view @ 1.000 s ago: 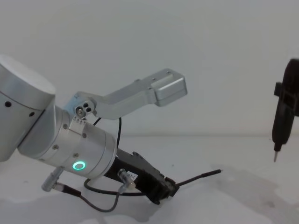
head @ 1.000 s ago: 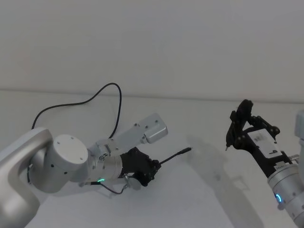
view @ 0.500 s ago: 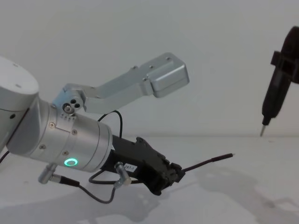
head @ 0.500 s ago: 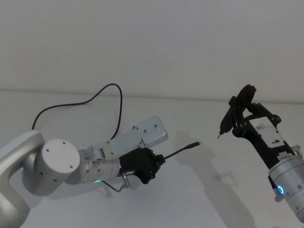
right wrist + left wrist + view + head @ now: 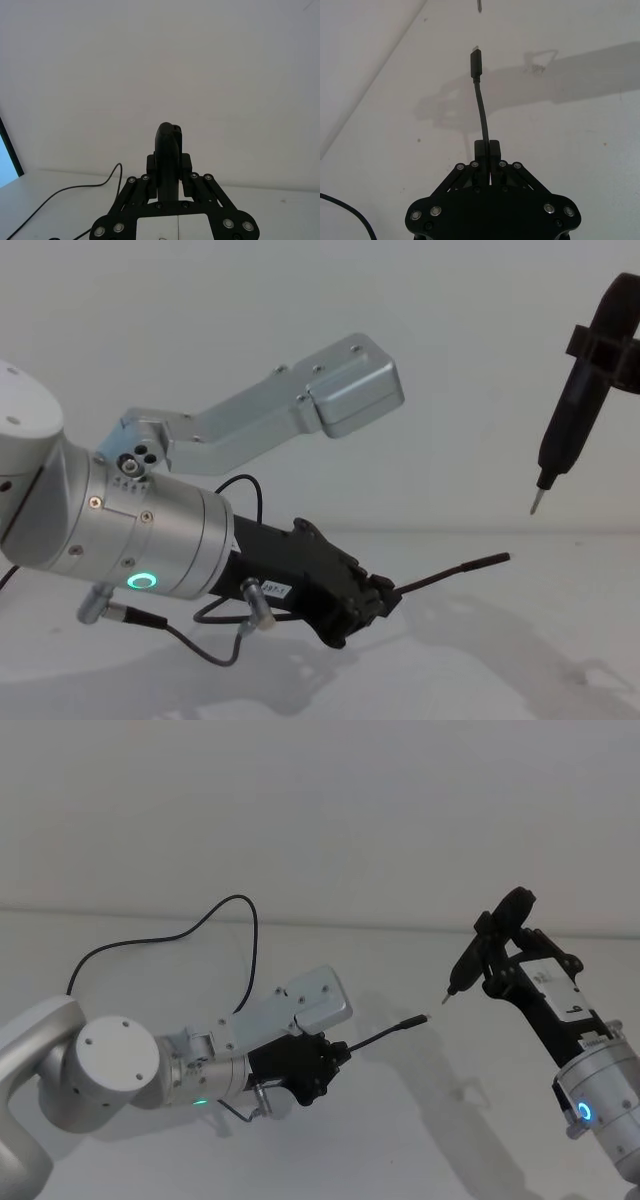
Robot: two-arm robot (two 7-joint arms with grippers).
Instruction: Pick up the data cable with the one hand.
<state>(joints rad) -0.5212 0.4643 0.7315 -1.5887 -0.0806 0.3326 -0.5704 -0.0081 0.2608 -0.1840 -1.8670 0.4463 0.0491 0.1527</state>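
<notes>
Lower centre of the head view, the left gripper (image 5: pixel 338 1049), clenched on the data cable (image 5: pixel 380 1034), has lifted its plug (image 5: pixel 411 1019) seemingly clear of the tabletop (image 5: pixel 420 1140), so the pickup looks done, while the right gripper (image 5: pixel 497 952), grasping a pen-like tool (image 5: pixel 462 970), has drawn nearer.

You lose the data cable (image 5: pixel 253 935) where its far end slips behind the left arm (image 5: pixel 110 1070) near the left edge of the worktop (image 5: pixel 430 1120), and where the left claw (image 5: pixel 486 149) pinches it. The chest view's edge crops the top of the pen-like tool (image 5: pixel 566 425).
</notes>
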